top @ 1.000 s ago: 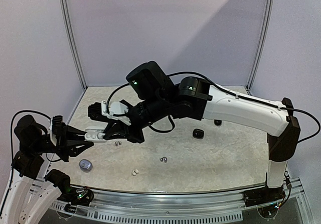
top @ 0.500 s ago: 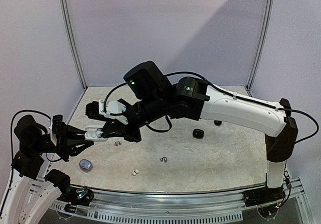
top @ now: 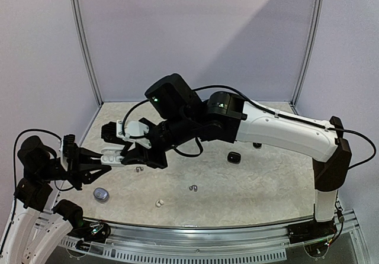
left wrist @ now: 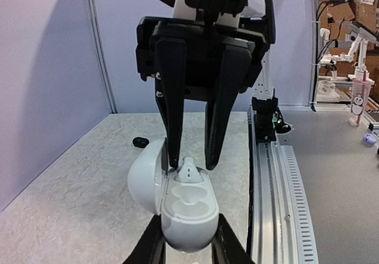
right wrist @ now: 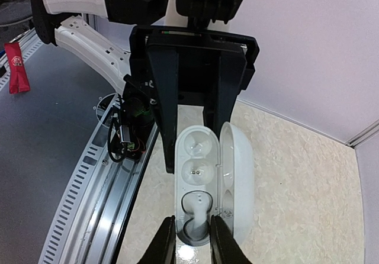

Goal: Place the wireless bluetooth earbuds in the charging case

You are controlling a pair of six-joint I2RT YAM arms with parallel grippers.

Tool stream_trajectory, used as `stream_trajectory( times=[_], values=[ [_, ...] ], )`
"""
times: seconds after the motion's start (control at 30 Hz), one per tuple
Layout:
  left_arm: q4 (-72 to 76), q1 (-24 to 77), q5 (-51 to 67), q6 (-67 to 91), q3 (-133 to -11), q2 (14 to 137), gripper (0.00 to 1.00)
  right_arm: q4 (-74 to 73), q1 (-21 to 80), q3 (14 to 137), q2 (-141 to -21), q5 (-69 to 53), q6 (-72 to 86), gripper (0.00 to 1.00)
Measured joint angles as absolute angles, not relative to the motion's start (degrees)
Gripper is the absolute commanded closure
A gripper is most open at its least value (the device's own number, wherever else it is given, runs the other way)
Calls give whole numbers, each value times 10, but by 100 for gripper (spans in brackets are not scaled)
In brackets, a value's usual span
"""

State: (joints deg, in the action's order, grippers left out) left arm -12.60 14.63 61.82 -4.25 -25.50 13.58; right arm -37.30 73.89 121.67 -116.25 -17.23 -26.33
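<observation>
Got the open case (left wrist: 188, 216) clamped in the left jaws; white bud (left wrist: 188, 170) let go between the right jaws, right at the socket farthest from the left ones.

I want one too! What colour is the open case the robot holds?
White, lid and base. The charging case shows best in the right wrist view.

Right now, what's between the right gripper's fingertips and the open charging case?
One white earbud: let go by the right gripper, its tip at the charging case's end well. Clearest in the right wrist view.
</observation>
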Motion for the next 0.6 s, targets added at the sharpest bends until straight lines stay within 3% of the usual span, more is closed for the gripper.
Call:
stream_trajectory(
  times=[0.6],
  values=[
    [-78, 146, 587, 40, -230, 136, 100, -333, 739, 1190, -1150, -157, -254, 60]
  ],
)
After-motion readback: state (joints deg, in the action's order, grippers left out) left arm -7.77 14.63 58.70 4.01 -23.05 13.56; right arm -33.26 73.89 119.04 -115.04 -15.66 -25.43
